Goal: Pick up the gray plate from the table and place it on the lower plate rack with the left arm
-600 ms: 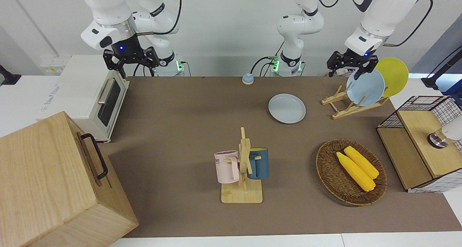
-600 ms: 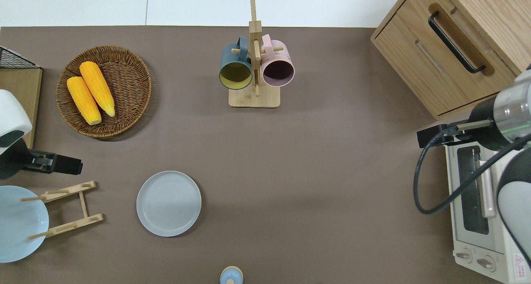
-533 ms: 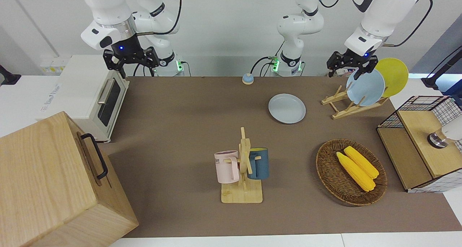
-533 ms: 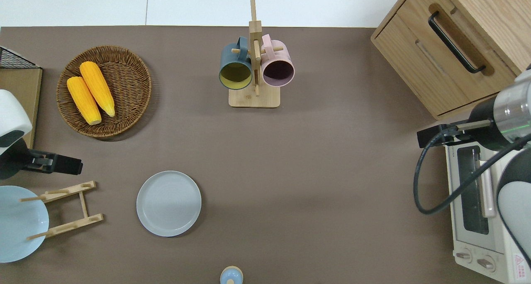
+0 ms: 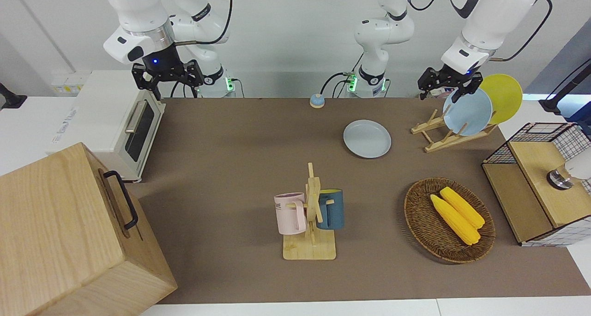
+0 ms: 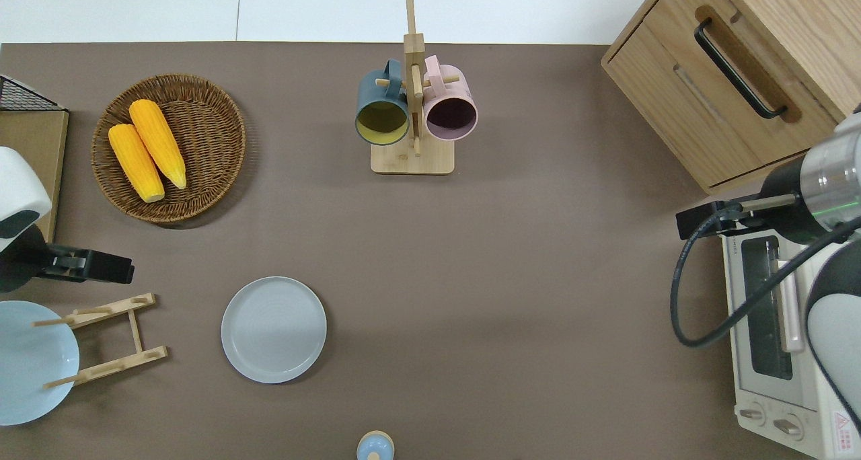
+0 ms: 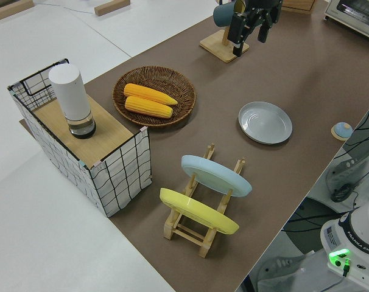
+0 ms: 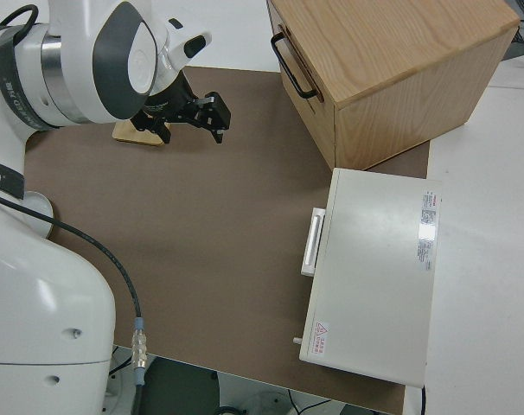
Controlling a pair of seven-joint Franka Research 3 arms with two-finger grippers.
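Note:
The gray plate [image 5: 367, 138] [image 6: 274, 329] [image 7: 265, 122] lies flat on the brown table [image 6: 511, 278], beside the lower plate rack [image 5: 436, 136] [image 6: 111, 339] [image 7: 200, 234]. That rack holds a light-blue plate [image 5: 467, 112] and a yellow plate [image 5: 504, 96] on edge, and its slots nearest the gray plate stand bare. My left gripper [image 5: 445, 87] [image 6: 87, 268] [image 7: 253, 21] hangs open and holds nothing. It is over the table strip between the rack and the wicker basket, well apart from the gray plate. My right arm is parked with its gripper [image 5: 167, 75] [image 8: 197, 112] open.
A wicker basket [image 6: 222, 110] with two corn cobs lies farther from the robots than the rack. A mug stand [image 6: 412, 157] carries two mugs. A wire crate [image 5: 535, 136] with a white canister sits at the left arm's end. A toaster oven [image 5: 111, 122] and a wooden cabinet [image 5: 60, 233] stand at the right arm's end.
The left gripper has stayed in about the same place. The plates, the rack and the right arm have not moved.

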